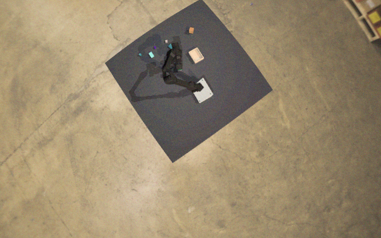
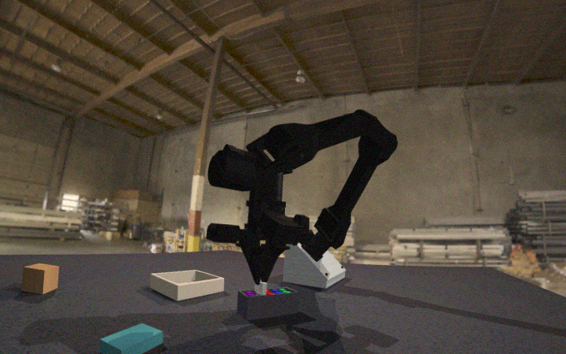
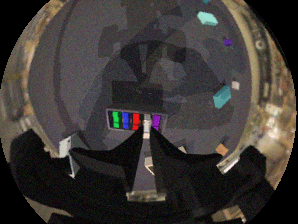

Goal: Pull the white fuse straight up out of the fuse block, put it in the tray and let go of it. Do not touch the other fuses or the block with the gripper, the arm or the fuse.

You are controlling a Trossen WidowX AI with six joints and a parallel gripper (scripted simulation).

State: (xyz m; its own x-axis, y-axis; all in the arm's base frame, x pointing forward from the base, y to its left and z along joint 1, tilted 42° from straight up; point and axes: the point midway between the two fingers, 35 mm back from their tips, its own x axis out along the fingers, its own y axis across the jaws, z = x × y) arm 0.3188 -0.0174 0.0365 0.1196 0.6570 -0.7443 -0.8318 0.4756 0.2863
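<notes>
While the black arm bends over from its pale grey base (image 2: 332,271) and points straight down, its hand (image 2: 261,281) is nearly closed, the two dark fingers pinching the top of the white fuse (image 2: 261,288). That fuse stands upright with its lower end at the top face of the dark fuse block (image 2: 267,305), between a purple fuse (image 2: 250,293) on one side and the red (image 2: 270,291), blue (image 2: 277,290) and green (image 2: 286,289) ones on the other; whether it has fully left its slot cannot be told from the exterior view. Seen from the wrist, the fingers converge to a point on the small white piece (image 3: 145,127), which sits in line with the row of coloured fuses, green (image 3: 117,120) at the far left and purple (image 3: 157,121) at the right. The open beige tray (image 2: 186,283) rests on the dark desk (image 2: 430,307) just beside the block, apart from it. A tan cube (image 2: 40,278) sits well off to one side, and a teal block (image 2: 131,339) lies near the front edge of the exterior view. From above, the arm (image 1: 172,63) hides the fuse block, with the tray (image 1: 195,55) close beside it and the tan cube (image 1: 191,30) farther out.
</notes>
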